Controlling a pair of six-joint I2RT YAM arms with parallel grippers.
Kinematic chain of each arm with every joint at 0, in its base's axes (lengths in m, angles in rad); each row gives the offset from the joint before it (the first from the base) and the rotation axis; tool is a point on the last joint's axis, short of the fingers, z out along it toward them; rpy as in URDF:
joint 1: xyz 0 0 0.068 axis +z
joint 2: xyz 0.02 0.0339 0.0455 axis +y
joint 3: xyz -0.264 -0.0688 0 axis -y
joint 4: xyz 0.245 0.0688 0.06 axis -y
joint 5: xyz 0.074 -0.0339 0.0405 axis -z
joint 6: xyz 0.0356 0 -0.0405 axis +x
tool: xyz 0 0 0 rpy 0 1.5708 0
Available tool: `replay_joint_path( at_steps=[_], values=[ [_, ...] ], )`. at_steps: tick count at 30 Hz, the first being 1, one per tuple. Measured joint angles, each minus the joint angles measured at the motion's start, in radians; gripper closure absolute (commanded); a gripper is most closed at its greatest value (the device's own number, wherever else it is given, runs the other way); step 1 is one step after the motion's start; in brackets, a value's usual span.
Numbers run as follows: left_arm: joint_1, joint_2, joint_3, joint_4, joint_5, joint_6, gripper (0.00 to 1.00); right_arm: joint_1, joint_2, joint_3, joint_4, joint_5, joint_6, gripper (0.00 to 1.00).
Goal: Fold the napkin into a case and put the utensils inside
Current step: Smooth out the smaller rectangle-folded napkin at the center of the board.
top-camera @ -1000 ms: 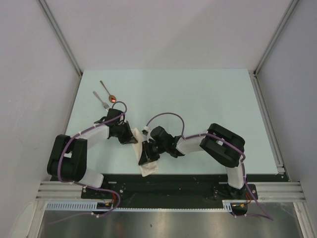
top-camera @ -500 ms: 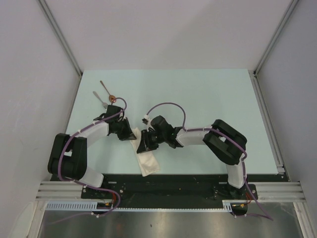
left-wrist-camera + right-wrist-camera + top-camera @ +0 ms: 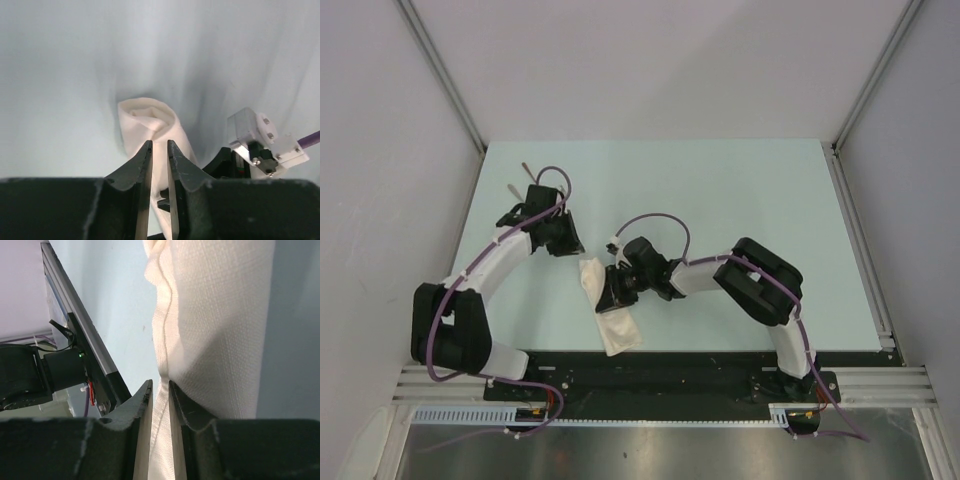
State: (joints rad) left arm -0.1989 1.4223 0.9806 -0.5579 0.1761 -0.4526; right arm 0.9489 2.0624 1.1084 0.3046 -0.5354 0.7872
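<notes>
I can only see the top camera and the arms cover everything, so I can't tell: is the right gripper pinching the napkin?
Observer: On the right wrist camera, the folded edge of the napkin runs straight into the narrow gap of the right gripper. I can't tell whether it squeezes.
Operator: And the left one, has it got any cloth?
Observer: No. On its wrist camera the left gripper has its jaws slightly apart with nothing between them. The napkin lies beyond its tips.
Operator: Does the napkin look like a case?
Observer: From the left wrist, its end looks rolled into a rounded mouth.
</notes>
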Motion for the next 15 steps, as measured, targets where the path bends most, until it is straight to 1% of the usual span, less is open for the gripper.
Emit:
replay_joint_path(
  at_steps=[7, 11, 15],
  values=[
    [-0.01, 0.045, 0.014, -0.053, -0.089, 0.017, 0.77, -0.027, 0.0, 0.001, 0.021, 0.005, 0.067, 0.81],
    [-0.036, 0.075, 0.014, -0.059, -0.105, 0.017, 0.76, -0.044, 0.0, 0.009, 0.04, 0.006, 0.102, 0.82],
    [-0.057, 0.103, 0.014, -0.059, -0.119, 0.017, 0.77, -0.057, 0.001, 0.032, 0.051, 0.01, 0.12, 0.86]
  ],
)
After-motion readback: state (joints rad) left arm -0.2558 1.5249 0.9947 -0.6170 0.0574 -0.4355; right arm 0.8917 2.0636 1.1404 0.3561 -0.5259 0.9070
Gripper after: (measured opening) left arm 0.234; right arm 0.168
